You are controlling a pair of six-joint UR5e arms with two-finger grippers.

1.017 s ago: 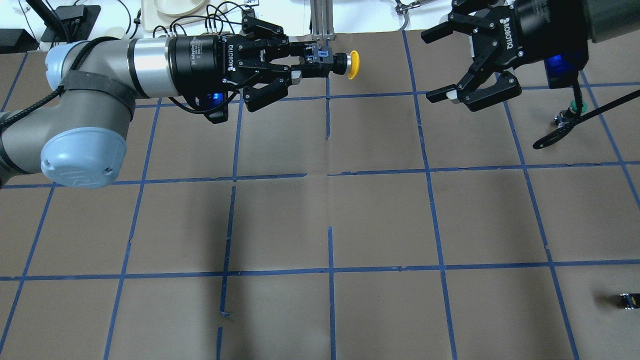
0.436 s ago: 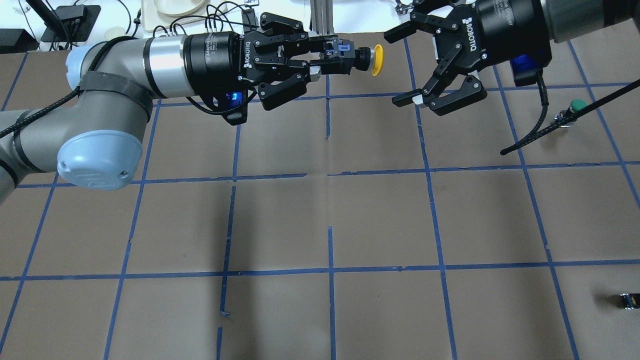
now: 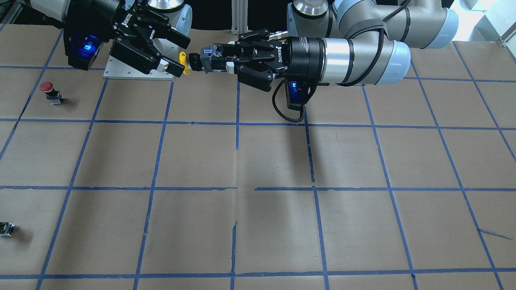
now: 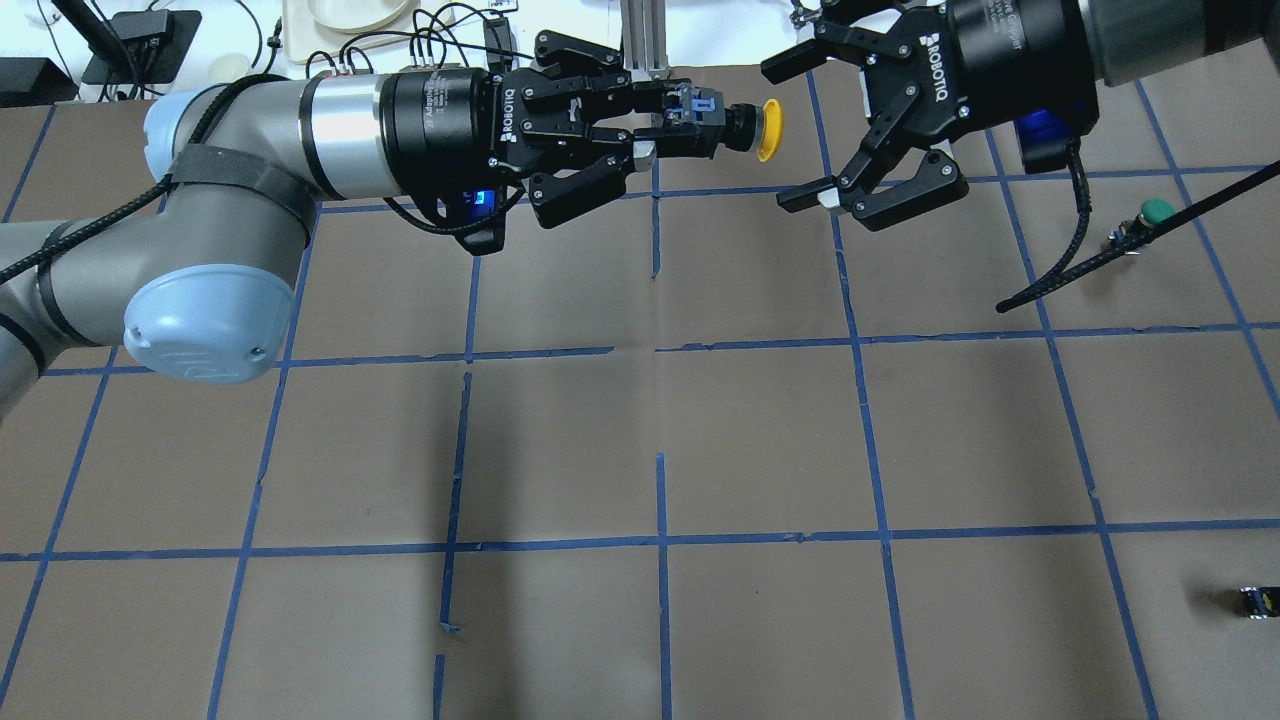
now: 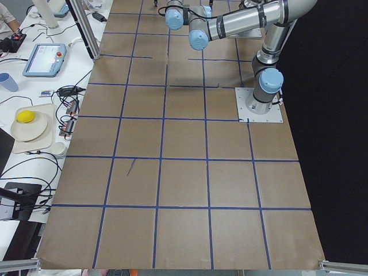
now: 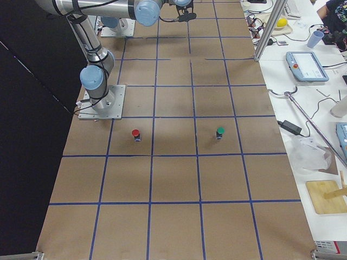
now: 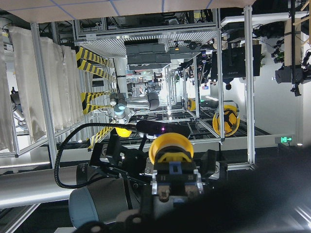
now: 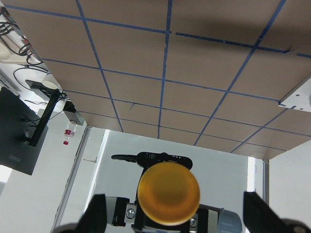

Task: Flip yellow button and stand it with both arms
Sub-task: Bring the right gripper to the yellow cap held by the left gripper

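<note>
My left gripper is shut on the black-grey body of the yellow button and holds it level in the air high over the table, cap pointing at my right gripper. The right gripper is open, and the cap sits at the mouth of its spread fingers without touching them. In the front view the cap shows between the left gripper and the right gripper. The right wrist view faces the cap head-on. The left wrist view shows the button from behind.
A green-capped button stands at the right behind the right arm's cable. A red-capped button stands near the right arm's base plate. Its body shows at the near right of the top view.
My left gripper has carried the yellow button to the right, towards the right gripper. The right gripper has moved left and slightly up, still open, so the cap now reaches its fingertips.
</note>
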